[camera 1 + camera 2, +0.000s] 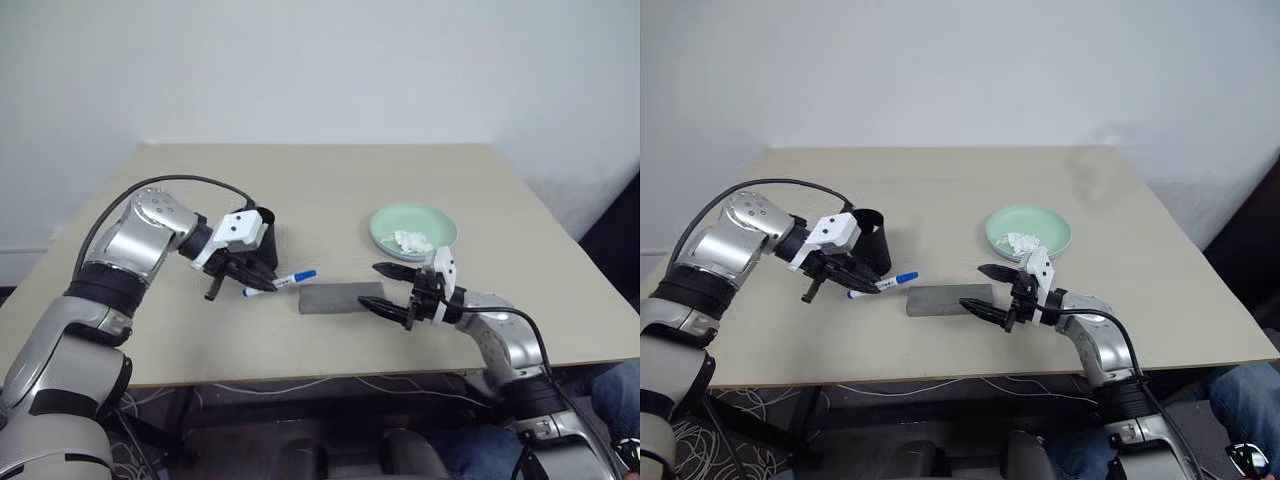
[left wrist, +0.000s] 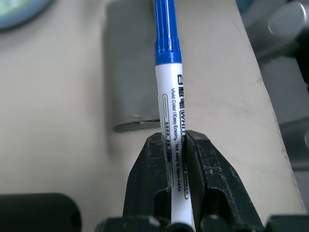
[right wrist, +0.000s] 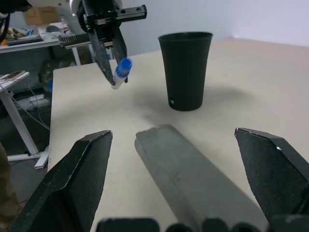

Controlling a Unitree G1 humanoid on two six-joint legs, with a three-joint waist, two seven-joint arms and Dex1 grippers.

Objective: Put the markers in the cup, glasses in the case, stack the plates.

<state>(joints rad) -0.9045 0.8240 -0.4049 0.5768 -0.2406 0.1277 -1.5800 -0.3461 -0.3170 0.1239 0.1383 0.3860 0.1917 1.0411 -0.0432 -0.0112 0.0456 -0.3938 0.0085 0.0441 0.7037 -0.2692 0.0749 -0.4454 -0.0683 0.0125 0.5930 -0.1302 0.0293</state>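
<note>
A marker [image 1: 280, 282] is clamped in the left pincer [image 1: 243, 277], gripped on its white barrel with the blue cap pointing away toward the case [image 1: 341, 298]; it is carried clear of the worktop [image 1: 330, 180], just beside the cup [image 1: 870, 240]; the step in hand is judged to be dropping this marker into the cup; to do it well, the marker should be tipped toward upright and brought over the cup's mouth before the grip is loosened; a level release would likely leave it lying across the rim or knock the light cup over; the right pincer [image 1: 392, 292] is held wide apart at the near end of the case, touching nothing that can be made out, the case lying shut between the two arms; on the count: one marker is seen, one black cup, one grey case, one mint green plate [image 1: 413, 230] with a crumpled white tissue [image 1: 412, 241] lying in it; a curved light blue edge in the left wrist view may be a second plate; no glasses can be made out
</note>
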